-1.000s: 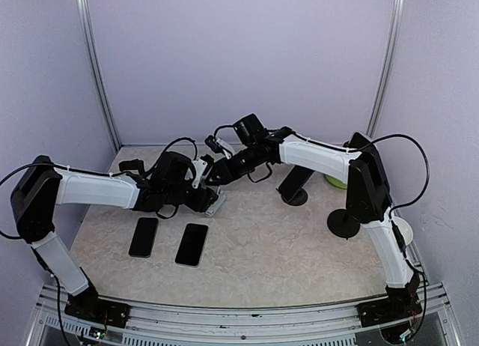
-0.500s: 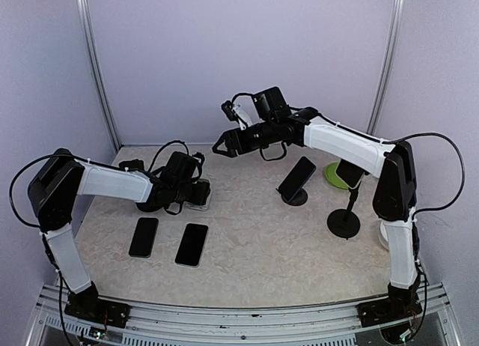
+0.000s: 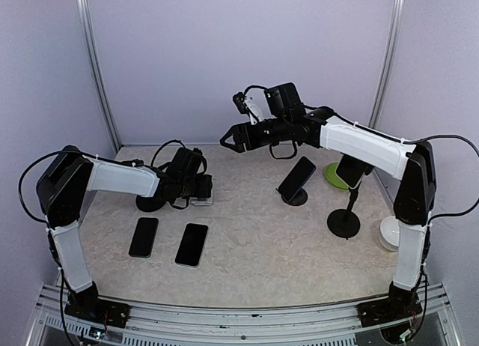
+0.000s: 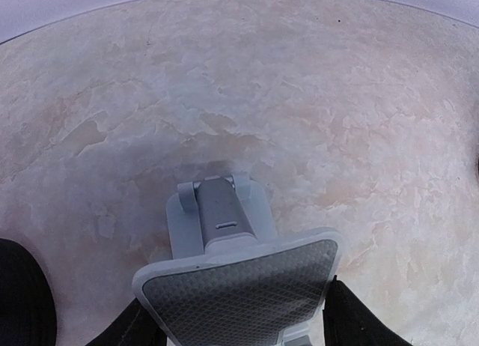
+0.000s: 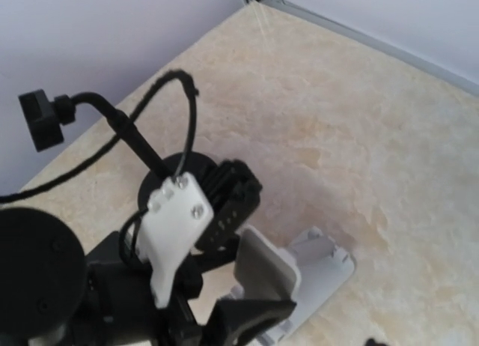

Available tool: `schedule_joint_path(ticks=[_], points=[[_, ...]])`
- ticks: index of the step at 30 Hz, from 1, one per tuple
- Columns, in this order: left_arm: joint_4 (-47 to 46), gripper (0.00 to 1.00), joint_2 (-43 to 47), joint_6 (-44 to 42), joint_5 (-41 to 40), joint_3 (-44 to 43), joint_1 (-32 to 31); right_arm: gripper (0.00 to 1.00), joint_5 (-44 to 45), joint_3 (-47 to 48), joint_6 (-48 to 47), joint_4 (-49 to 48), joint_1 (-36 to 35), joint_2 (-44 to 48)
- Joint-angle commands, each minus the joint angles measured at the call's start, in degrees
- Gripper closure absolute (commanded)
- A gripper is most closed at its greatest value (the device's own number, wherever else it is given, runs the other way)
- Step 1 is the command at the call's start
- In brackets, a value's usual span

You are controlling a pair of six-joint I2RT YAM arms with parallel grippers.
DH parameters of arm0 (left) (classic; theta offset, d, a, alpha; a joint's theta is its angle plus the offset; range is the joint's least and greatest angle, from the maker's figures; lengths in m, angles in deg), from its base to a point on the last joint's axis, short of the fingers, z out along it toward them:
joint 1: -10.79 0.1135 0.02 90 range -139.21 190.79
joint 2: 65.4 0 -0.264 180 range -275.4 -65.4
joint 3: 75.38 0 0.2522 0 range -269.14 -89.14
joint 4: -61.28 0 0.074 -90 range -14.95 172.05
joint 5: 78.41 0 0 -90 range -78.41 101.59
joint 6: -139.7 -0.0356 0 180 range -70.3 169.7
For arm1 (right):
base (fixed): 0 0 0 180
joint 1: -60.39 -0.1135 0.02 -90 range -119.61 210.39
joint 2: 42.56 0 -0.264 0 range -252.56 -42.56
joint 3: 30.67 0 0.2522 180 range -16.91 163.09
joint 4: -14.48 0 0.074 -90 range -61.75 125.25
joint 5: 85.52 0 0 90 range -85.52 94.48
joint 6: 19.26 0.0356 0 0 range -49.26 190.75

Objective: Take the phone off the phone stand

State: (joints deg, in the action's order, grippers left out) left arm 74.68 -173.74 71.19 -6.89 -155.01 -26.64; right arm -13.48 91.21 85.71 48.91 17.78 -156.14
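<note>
Obs: white phone stand (image 4: 238,286) rests with its base on the table (image 3: 262,241). It is light grey plastic. The cradle plate carries a dark grey diamond-textured pad, fully exposed. A hinged neck behind the plate drops to a base with two rounded lugs.

Left gripper (image 4: 247,322) grasps the stand, its dark fingers (image 4: 352,320) set against both side edges of the plate.

Right gripper (image 3: 232,138) hangs in the air above and right of the stand, jaws spread, nothing between them.

Two dark phones lie flat on the near side of the stand: first phone (image 3: 144,236) toward the left, second phone (image 3: 191,244) just beside it, not touching.

Right of the stand, a third phone (image 3: 297,175) leans on a black stand (image 3: 294,196). Further right, a fourth phone (image 3: 349,171) sits on a tall black pedestal (image 3: 345,222).
</note>
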Motion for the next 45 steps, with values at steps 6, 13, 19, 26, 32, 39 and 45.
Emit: schedule_joint_path(ticks=[6, 13, 19, 26, 32, 39, 45], points=[[4.9, 0.1, -0.55, 1.6, 0.37, -1.46, 0.48, 0.22, 3.21, -2.46, 0.44, 0.36, -0.15, 7.49], [5.72, 0.01, 4.02, -0.01, 0.03, -1.97, 0.41, 0.22, 12.54, -5.8, 4.2, 3.17, -0.25, 12.15], [5.11, 0.01, 9.94, -1.77, -0.26, -1.91, 0.28, 0.22, 16.18, -12.12, 8.83, -0.87, -2.04, 17.88], [4.89, 0.01, 16.54, -4.69, 3.61, -1.65, 0.17, 0.22, 17.8, -11.11, 8.56, 5.1, -2.48, 23.92], [3.91, 0.01, 21.06, -5.49, 6.37, 0.07, -0.14, 0.22, 21.34, -13.26, 8.6, 9.85, -2.6, 33.64], [3.51, 0.01, 23.21, -5.84, 9.09, 0.09, -0.54, 0.23, 34.34, -14.33, 10.77, 18.0, -3.09, 44.23], [3.09, 0.01, 23.08, -6.41, 10.66, -0.39, -0.85, 0.18, 43.05, -14.41, 16.91, 32.77, -4.24, 47.49]])
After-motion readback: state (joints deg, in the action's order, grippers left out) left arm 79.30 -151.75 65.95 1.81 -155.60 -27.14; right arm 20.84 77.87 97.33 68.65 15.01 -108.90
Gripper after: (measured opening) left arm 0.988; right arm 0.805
